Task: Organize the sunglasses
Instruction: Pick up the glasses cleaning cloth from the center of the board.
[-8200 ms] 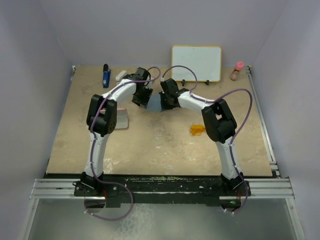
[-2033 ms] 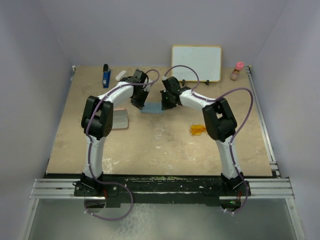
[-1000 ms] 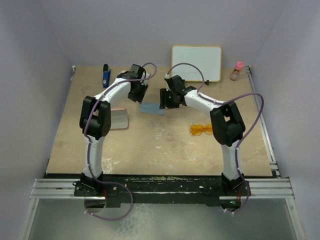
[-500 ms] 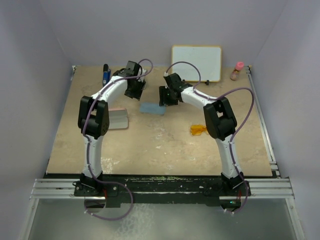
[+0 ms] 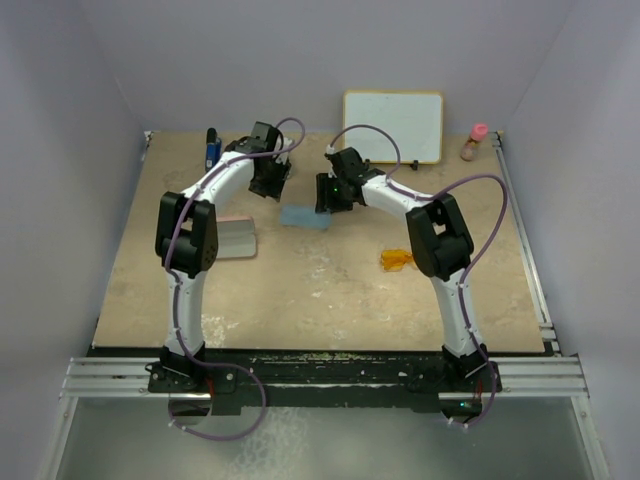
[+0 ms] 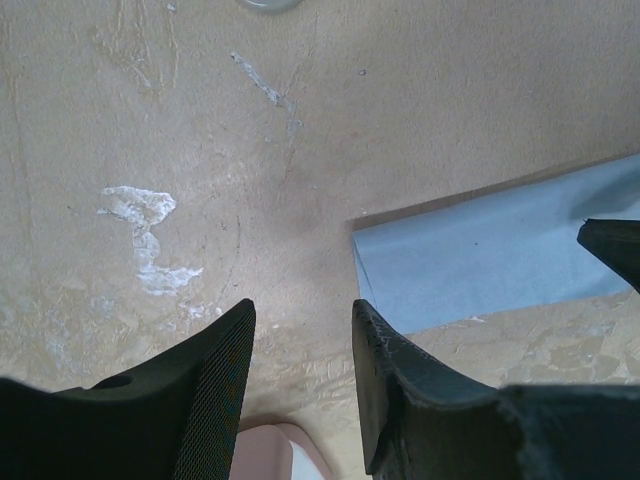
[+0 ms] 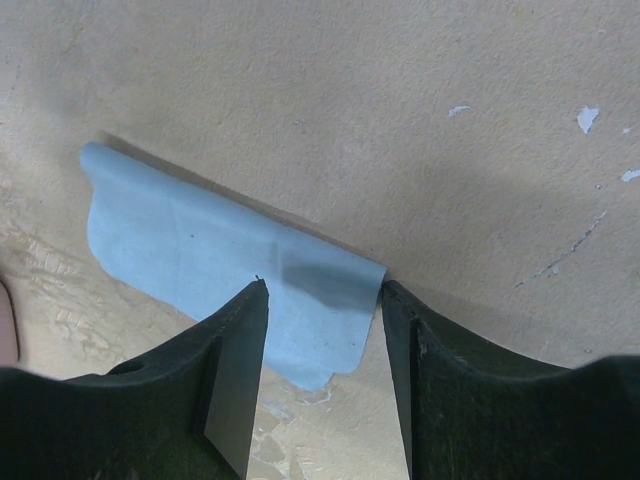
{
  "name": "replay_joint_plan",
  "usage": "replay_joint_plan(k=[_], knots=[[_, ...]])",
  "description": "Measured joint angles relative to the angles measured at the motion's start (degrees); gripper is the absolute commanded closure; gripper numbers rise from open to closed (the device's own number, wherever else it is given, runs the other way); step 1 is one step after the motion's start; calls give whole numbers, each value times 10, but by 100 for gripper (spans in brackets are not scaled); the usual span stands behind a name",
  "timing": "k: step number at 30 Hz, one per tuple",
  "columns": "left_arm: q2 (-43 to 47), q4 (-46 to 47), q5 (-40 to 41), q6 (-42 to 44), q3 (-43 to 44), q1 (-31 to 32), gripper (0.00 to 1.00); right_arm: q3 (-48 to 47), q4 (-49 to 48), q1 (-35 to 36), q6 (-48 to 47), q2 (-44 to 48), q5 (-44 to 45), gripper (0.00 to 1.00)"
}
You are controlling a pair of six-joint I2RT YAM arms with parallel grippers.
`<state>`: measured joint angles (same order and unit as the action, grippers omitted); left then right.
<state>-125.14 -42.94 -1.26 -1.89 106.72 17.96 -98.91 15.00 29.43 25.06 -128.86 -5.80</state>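
Observation:
The orange-amber sunglasses (image 5: 395, 261) lie on the table at the right, partly behind the right arm's elbow, far from both grippers. My left gripper (image 5: 268, 182) hangs open over bare table just left of the light blue cloth (image 5: 305, 217); in the left wrist view its gripper (image 6: 303, 322) holds nothing, and the cloth (image 6: 480, 260) lies to its right. My right gripper (image 5: 328, 196) stands open above the cloth's right end. In the right wrist view the cloth (image 7: 220, 250) lies flat below this gripper (image 7: 322, 296), ungripped.
A pink case (image 5: 235, 237) lies left of the cloth, its end showing as a pink edge (image 6: 265, 455) in the left wrist view. A whiteboard (image 5: 393, 126), a blue object (image 5: 212, 150) and a small pink-capped bottle (image 5: 477, 140) stand along the back edge.
The left gripper has drawn back and left, away from the cloth. The right gripper has shifted slightly back. The cloth lies flat on the table.

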Motion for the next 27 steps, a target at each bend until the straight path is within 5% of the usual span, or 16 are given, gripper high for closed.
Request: replay_joint_plan(k=[3,11,16,27], knots=[[0,-1,-1,0,2,0,52,0,-6,0,0,0,-6,49],[-11,-1,-21,0,22,0,50,6,-12,-2,0,-2,-19,74],[-27,0,-34,3,25,0,47,7,-12,-2,1,-5,-25,100],[-65,-4,-45,11,44,0,42,7,-16,-2,3,-9,-28,100]])
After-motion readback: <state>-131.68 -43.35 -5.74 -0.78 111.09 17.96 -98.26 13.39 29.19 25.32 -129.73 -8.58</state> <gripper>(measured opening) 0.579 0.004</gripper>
